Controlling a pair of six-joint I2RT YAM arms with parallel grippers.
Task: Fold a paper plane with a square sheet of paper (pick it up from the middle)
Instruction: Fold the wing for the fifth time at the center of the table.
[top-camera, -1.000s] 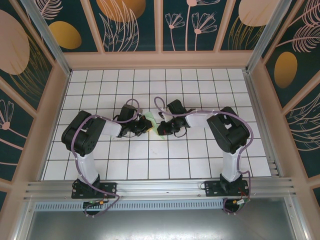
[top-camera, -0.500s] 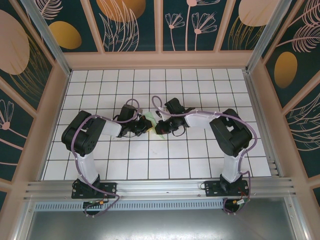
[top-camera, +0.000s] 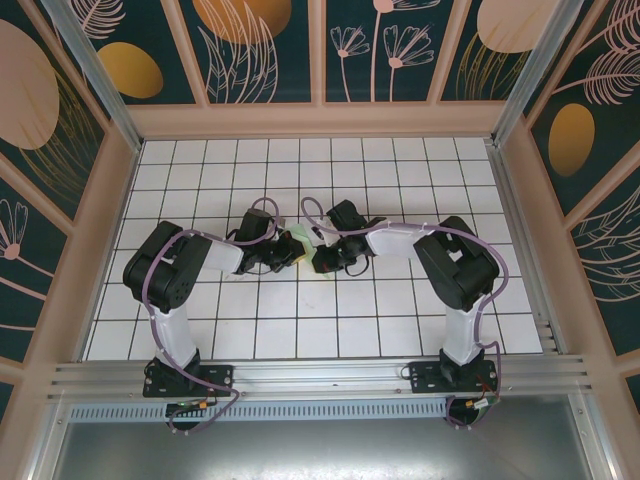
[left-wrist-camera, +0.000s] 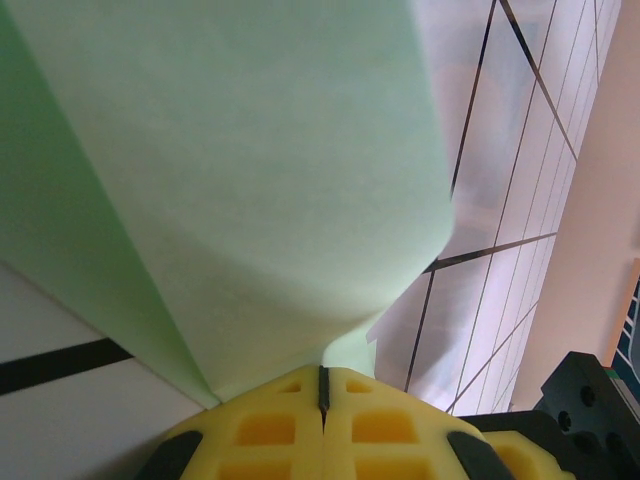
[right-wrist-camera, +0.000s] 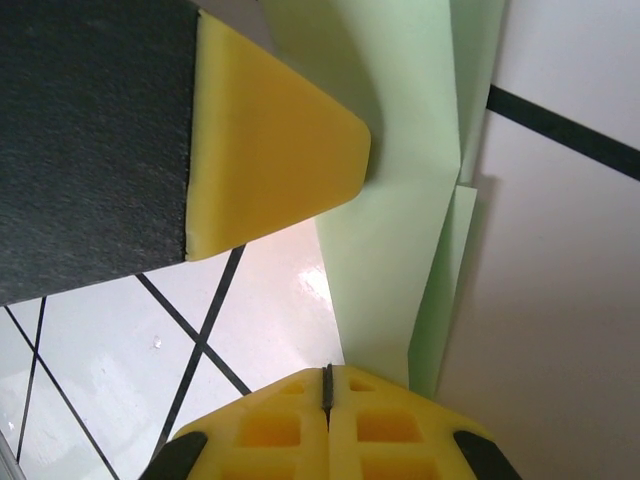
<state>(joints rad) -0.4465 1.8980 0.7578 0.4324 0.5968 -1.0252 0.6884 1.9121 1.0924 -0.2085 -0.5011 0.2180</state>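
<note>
Both the left gripper (left-wrist-camera: 322, 392) and the right gripper (right-wrist-camera: 327, 385) had their jaws clamped on the square sheet of paper (left-wrist-camera: 250, 180), part-folded between them at mid-table. To my eye, pulling evenly would keep the crease straight over the grid tiles (top-camera: 400, 170).

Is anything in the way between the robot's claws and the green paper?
Nothing visible is. The left gripper and the right gripper are each pinched shut right on the green paper.
</note>
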